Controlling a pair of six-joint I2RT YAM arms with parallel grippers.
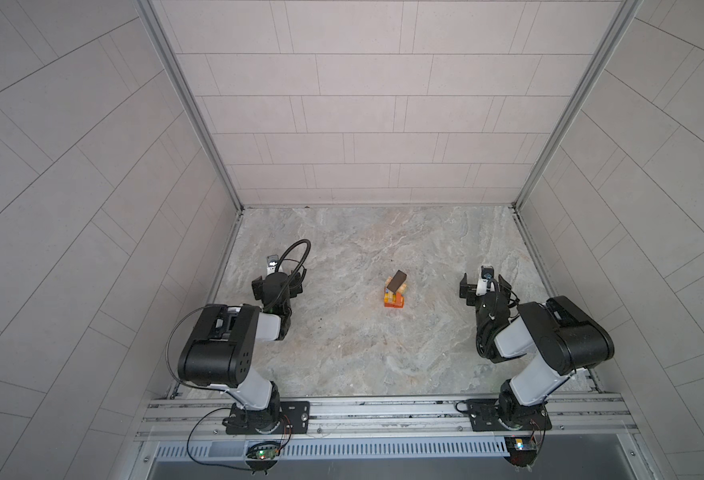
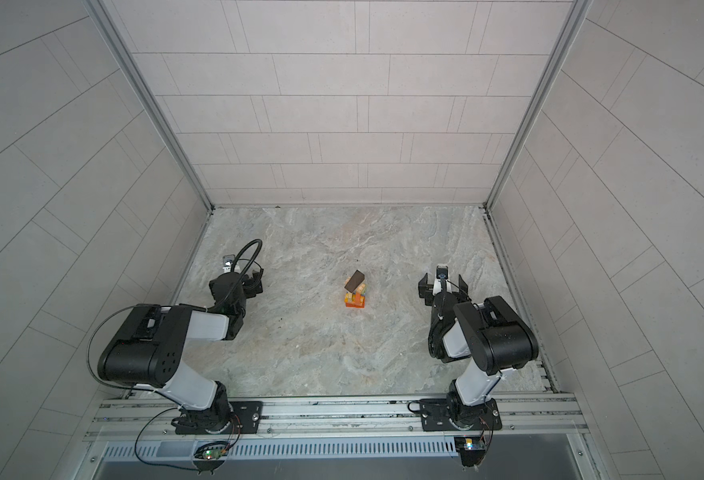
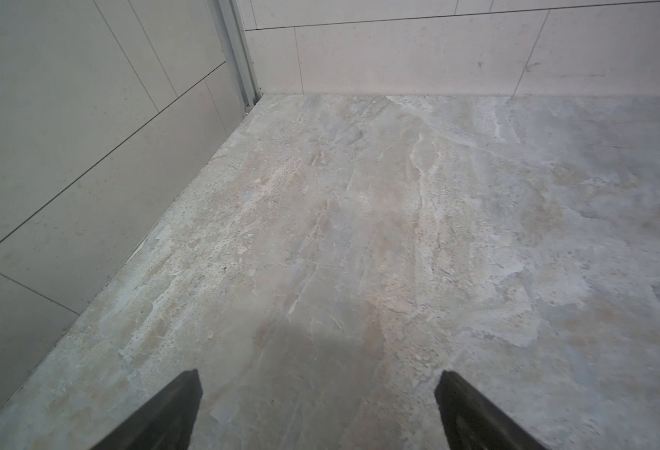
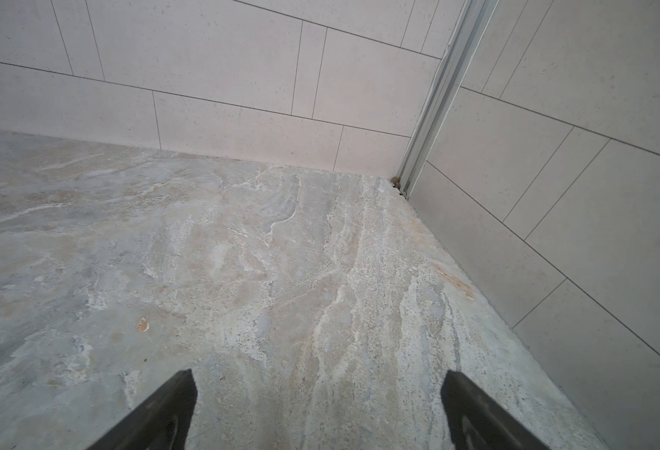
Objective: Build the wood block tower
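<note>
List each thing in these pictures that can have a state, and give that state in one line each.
tower: standing on the table, nothing touching it.
dark brown block: topmost, lying tilted.
left gripper: open, empty, away from the tower.
right gripper: open, empty, away from the tower.

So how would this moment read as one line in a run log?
tower: standing mid-table, brown block on top | left gripper: open, empty | right gripper: open, empty

Black-and-white arms (image 1: pixel 234 332) (looped black cables)
</note>
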